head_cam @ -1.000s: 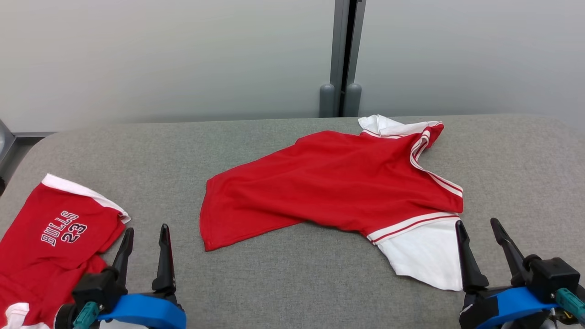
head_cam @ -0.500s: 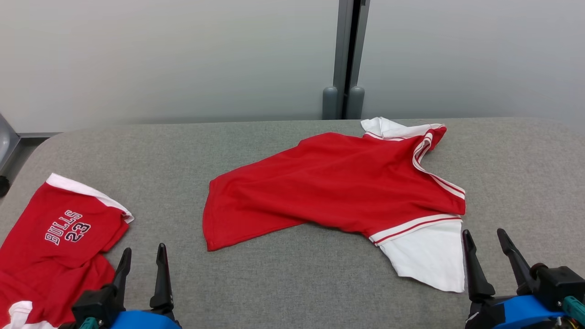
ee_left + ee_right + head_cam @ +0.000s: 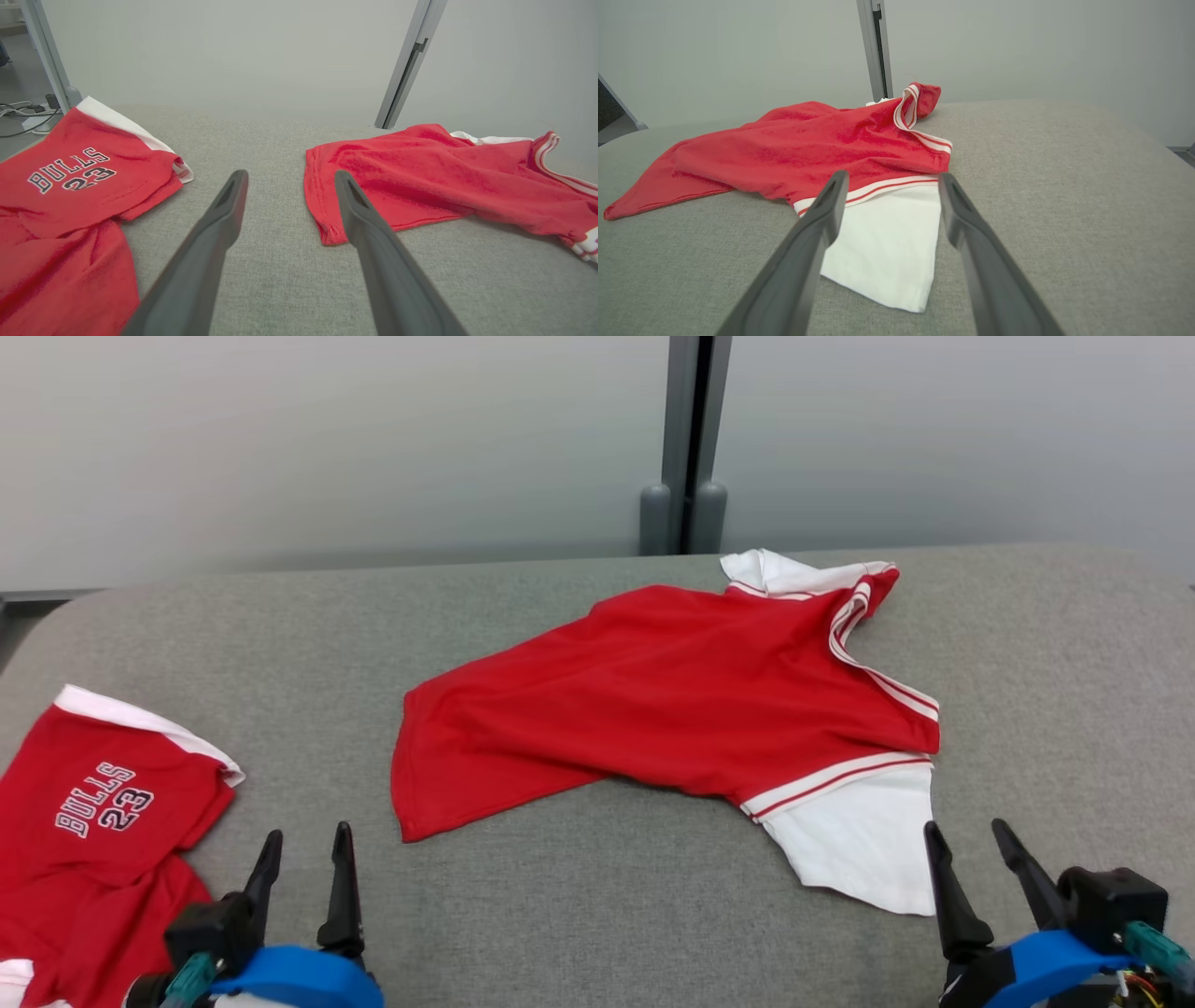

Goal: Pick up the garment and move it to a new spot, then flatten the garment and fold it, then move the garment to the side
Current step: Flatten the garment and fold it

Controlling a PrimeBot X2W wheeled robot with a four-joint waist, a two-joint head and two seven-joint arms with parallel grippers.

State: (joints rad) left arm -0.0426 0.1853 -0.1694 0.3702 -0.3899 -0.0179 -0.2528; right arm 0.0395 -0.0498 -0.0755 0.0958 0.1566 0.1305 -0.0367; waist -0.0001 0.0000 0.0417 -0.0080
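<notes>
A red garment (image 3: 672, 695) with white sleeves and striped trim lies crumpled across the middle of the grey padded table (image 3: 579, 915); its red hem (image 3: 327, 224) points left and a white sleeve (image 3: 887, 242) lies at the near right. My left gripper (image 3: 308, 835) stands open at the lower left, empty, short of the hem. At the lower right my right gripper (image 3: 966, 835) is open too, just beside the white sleeve (image 3: 864, 845), touching nothing. The garment (image 3: 434, 172) appears in the left wrist view and the garment (image 3: 817, 144) in the right wrist view.
A second red garment (image 3: 93, 840) printed BULLS 23 lies at the table's left edge, also seen as the printed garment (image 3: 65, 196) beside my left fingers. A grey post (image 3: 686, 439) stands against the pale wall behind. Cables (image 3: 23, 116) lie on the floor far left.
The whole head picture has shifted, so the camera moved. Both grippers stay open and empty, sitting slightly lower in view than a second ago. The garments have not moved on the table.
</notes>
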